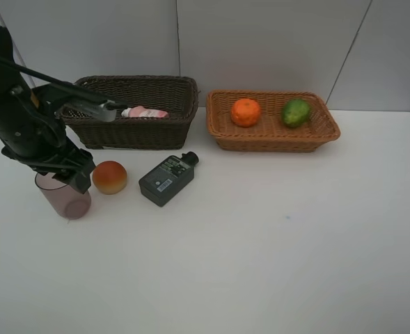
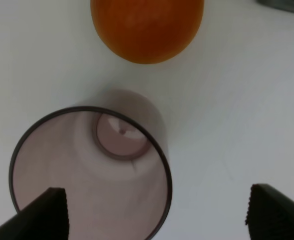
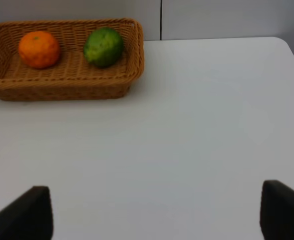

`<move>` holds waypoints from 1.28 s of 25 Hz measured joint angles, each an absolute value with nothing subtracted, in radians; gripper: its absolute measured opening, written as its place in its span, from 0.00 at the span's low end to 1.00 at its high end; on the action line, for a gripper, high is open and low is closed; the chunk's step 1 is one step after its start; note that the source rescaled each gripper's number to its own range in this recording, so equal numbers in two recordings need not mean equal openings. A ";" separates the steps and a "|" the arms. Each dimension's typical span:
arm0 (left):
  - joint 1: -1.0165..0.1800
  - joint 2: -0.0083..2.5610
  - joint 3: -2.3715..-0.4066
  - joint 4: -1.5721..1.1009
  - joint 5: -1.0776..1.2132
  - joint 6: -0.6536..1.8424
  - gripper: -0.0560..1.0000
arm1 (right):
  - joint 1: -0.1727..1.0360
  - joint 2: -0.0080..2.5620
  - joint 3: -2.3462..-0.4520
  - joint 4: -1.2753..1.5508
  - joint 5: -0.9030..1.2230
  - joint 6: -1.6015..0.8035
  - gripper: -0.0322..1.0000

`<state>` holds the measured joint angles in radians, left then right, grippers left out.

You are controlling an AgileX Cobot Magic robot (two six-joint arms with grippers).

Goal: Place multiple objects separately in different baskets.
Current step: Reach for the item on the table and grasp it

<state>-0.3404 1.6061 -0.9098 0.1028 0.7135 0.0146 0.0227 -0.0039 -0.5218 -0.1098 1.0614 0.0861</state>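
The translucent mauve cup [image 1: 64, 198] stands upright at the table's left, and the left wrist view looks down into it [image 2: 92, 170]. My left gripper [image 1: 74, 179] [image 2: 156, 215] is open just above it, with one fingertip [image 2: 42, 215] over the cup's mouth and the other outside the rim. The red-yellow peach [image 1: 109, 177] [image 2: 147, 27] and the dark grey bottle [image 1: 166, 179] lie beside the cup. The pink bottle [image 1: 144, 112] lies in the dark brown basket [image 1: 138, 132]. The orange [image 1: 245, 112] [image 3: 39, 49] and the lime [image 1: 296, 112] [image 3: 103, 46] sit in the light basket [image 1: 271, 142] [image 3: 62, 90]. My right gripper [image 3: 156, 215] is open and empty over bare table.
Both baskets stand along the back against a grey wall. The white table [image 1: 274, 250] extends in front and to the right. The left arm [image 1: 24, 118] reaches in from the left edge, in front of the dark basket's left end.
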 joint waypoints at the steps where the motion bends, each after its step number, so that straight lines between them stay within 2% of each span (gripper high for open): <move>1: -0.340 1.613 -0.910 0.104 0.713 0.015 0.93 | 0.023 -0.004 -0.522 -0.110 1.061 0.086 0.80; 32: -0.340 1.649 -0.910 0.126 0.665 0.015 0.93 | 0.023 -0.004 -0.522 -0.110 1.061 0.086 0.80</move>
<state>-0.3404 1.6495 -0.9098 0.1258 0.6645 0.0146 0.0227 -0.0039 -0.5218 -0.1098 1.0614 0.0861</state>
